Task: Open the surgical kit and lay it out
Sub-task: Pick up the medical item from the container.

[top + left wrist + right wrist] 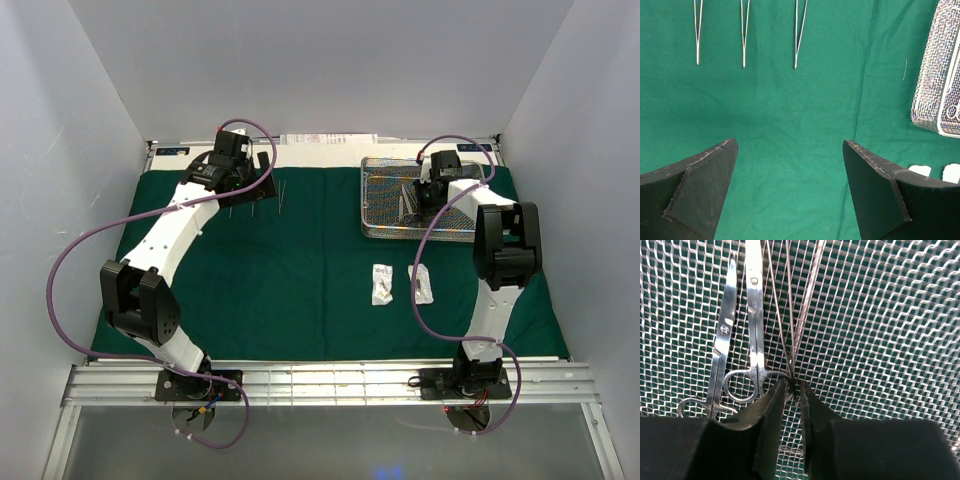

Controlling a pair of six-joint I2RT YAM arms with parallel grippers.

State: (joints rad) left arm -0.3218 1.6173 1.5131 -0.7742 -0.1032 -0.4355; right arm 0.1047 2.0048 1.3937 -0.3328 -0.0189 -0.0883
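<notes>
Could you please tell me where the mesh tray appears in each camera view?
Top external: tray upper right, on the green cloth.
Left wrist: tray at the right edge.
Right wrist: tray fills the picture.
Shared landmark: the green cloth, seen through the mesh in the right wrist view.

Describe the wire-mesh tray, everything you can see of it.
The wire-mesh tray is a shallow silver rectangle with an expanded-metal floor and low mesh walls under a solid rim. It sits flat on the green cloth at the far right, and the cloth shows through the mesh. Inside lie two scissors and a bundle of slim forceps. The right gripper has its fingers inside the tray, flanking the forceps' ends; an actual grip can't be confirmed.
</notes>
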